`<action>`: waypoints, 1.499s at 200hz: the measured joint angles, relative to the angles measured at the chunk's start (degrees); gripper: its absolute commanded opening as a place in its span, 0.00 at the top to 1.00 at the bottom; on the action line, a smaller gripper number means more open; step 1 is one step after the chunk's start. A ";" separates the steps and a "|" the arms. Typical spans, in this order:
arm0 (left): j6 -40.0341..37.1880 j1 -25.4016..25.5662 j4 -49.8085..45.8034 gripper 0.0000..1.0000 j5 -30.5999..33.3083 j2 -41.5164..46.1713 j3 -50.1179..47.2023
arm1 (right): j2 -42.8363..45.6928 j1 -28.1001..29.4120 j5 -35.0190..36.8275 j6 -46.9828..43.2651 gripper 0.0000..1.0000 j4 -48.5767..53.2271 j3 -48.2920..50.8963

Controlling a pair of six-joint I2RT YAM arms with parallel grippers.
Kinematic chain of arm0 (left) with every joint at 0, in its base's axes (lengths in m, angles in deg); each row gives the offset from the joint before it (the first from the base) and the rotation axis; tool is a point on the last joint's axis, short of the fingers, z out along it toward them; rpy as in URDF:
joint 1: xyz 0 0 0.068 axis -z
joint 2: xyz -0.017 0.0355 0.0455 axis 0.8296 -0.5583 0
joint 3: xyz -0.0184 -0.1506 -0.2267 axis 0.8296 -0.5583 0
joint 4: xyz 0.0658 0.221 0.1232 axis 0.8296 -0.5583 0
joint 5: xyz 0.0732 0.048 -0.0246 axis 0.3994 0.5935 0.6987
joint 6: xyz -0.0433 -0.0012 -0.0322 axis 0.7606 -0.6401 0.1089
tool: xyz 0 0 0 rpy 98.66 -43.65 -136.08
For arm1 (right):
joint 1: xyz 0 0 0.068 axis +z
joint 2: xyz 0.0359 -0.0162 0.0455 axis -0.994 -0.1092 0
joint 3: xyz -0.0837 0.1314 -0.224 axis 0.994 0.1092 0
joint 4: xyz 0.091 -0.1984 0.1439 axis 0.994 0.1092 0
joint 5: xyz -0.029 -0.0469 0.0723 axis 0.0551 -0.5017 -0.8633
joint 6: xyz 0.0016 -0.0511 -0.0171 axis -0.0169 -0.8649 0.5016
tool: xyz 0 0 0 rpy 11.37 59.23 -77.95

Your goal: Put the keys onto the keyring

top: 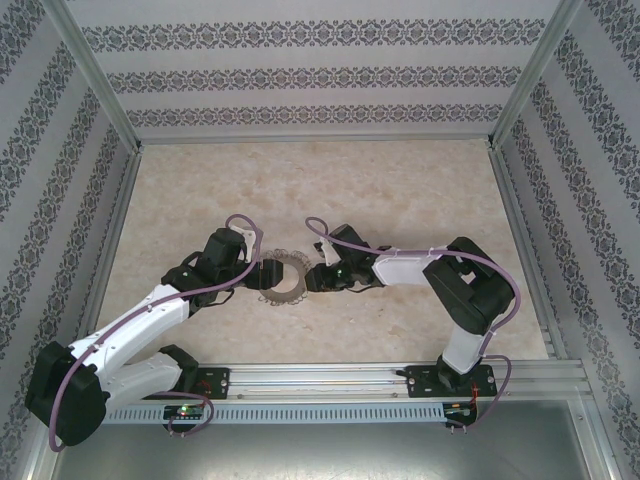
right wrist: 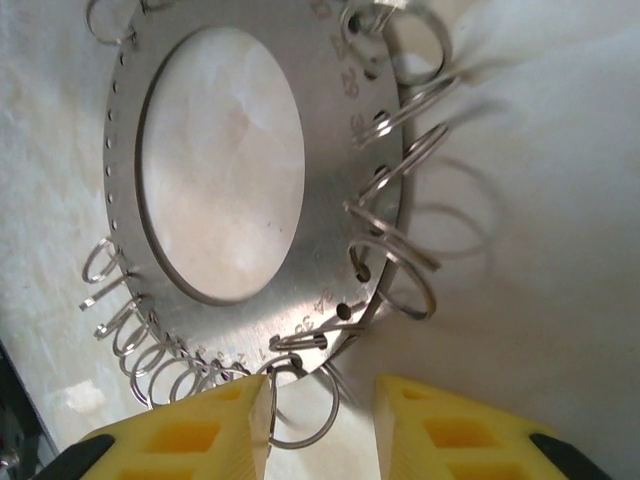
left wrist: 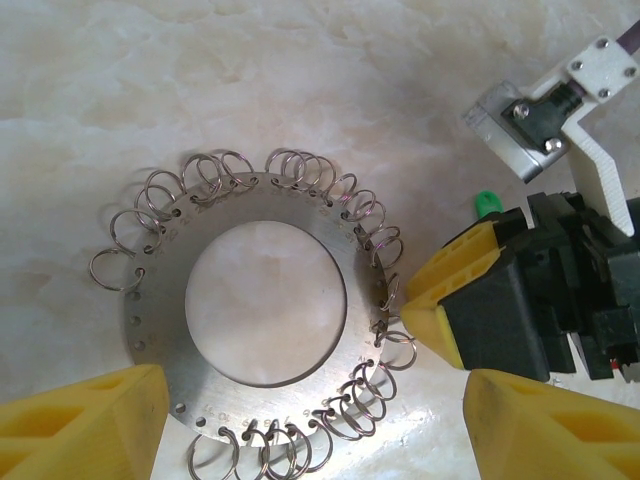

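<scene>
The keyring (left wrist: pixel 352 335) lies flat on the table, a grey metal ring fringed with thin wire loops; from above it sits between the two arms as the keyring (top: pixel 284 291). My left gripper (left wrist: pixel 318 432) is open, and its yellow fingers (left wrist: pixel 90 420) hover above the ring. My right gripper (right wrist: pixel 322 425) is open at the ring's rim, with one wire loop (right wrist: pixel 303 408) lying between its fingers against the left pad. The key's green head (left wrist: pixel 487 203) peeks out behind the right gripper's yellow finger (left wrist: pixel 452 288). Its stem is hidden.
The marble-patterned table (top: pixel 330 190) is fenced by metal rails and patterned walls on three sides. Both arm bases sit on the rail (top: pixel 330 380) at the near edge. The two grippers (top: pixel 255 272) (top: pixel 318 280) face each other across the ring, very close together.
</scene>
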 measured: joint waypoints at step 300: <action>-0.44 0.00 -0.39 0.22 -0.04 4.76 0.02 | 6.91 6.49 11.91 -42.34 0.64 -0.09 6.12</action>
